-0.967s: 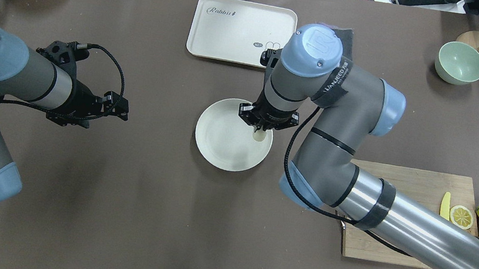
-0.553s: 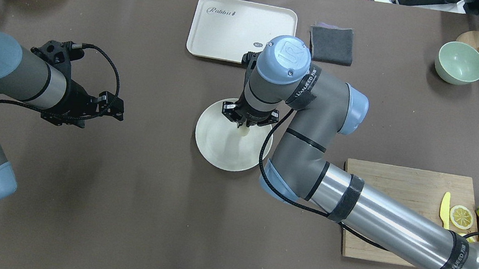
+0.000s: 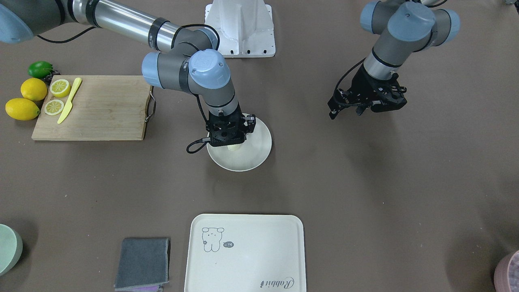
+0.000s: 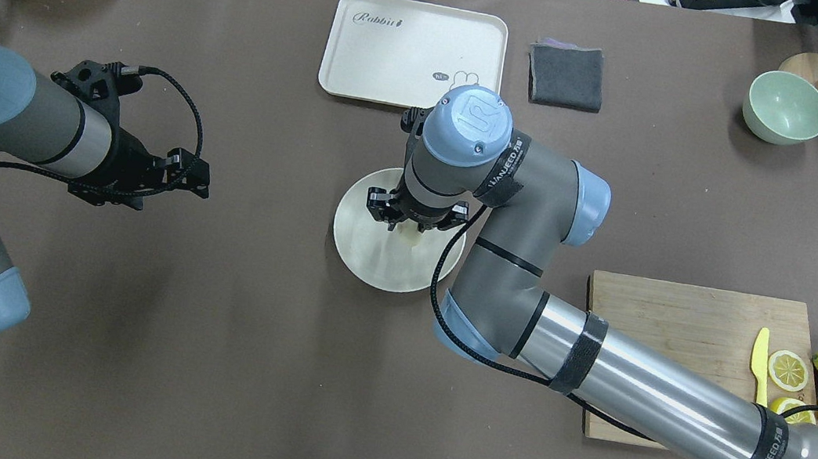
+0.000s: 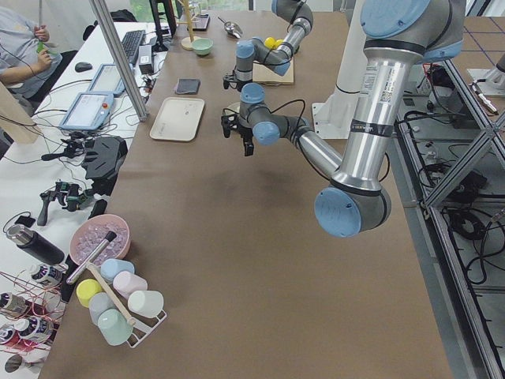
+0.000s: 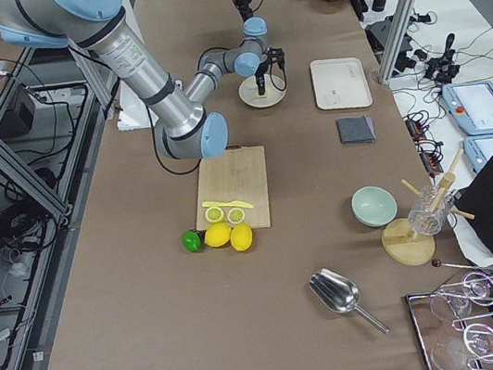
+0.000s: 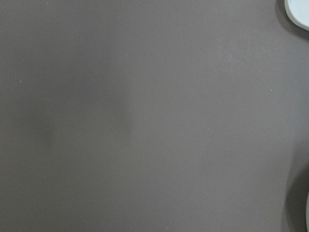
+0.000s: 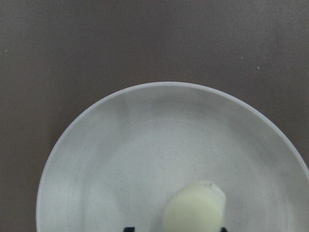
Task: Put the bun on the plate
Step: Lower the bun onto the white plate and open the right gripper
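In the front-facing view the right gripper (image 3: 229,137) hangs over the plate (image 3: 256,156), opening to let go of the bun (image 3: 234,147). The bun's pale end pokes out beneath the gripper, just off the plate's middle toward 7 o'clock. Whether the bun touches the plate cannot be told here. The left gripper (image 3: 371,103) hovers over bare tabletop (image 3: 365,182) at 3 o'clock from the plate, well apart. It is parted. At 9 o'clock lies a cutting board (image 3: 101,109) with two lemon slices (image 3: 60,87) and a yellow knife (image 3: 69,100). Beside the board are two lemons (image 3: 34,89) and a lime (image 3: 40,69); the overhead view does not show the lime. The bear tray (image 3: 243,251) lies at 6 o'clock and a grey cloth (image 3: 142,263) at 7.

In the overhead view the right arm's wrist covers the plate's 12-to-2 o'clock part, and the bun is only a pale sliver under the gripper. A green bowl (image 4: 784,107) at 2 o'clock shows whole here.

The right wrist view looks closest. The bun stands at the frame's 6 o'clock, over the plate's inside, between two dark slivers at the bottom edge.

The left wrist view shows brown tabletop and a pale curved edge in the 1 o'clock corner, too little to identify.

In the side views both grippers are small. The exterior right view adds a metal scoop (image 6: 339,294).
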Robot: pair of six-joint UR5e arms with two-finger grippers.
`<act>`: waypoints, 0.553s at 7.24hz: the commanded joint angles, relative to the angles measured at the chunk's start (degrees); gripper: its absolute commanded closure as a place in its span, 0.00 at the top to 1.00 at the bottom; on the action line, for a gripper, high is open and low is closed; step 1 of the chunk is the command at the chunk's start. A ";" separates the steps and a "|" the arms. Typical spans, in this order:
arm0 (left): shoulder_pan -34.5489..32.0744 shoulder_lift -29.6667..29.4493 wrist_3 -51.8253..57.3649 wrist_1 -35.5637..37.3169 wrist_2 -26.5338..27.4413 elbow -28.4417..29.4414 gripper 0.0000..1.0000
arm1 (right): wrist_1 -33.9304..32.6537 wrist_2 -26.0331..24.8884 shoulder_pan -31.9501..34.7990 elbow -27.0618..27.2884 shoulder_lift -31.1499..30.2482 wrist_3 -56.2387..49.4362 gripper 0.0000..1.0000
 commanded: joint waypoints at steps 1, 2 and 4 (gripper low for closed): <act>-0.47 -0.14 0.36 -0.01 -0.01 0.49 0.98 | 0.20 -0.03 -0.65 -0.03 0.11 -0.02 0.80; -0.55 -0.14 0.36 -0.01 -0.01 0.49 0.98 | 0.81 -0.03 -0.65 -0.03 0.11 -0.02 0.89; -0.73 -0.14 0.36 0.08 -0.10 0.49 0.98 | 0.73 0.40 1.09 0.58 0.02 -0.72 0.99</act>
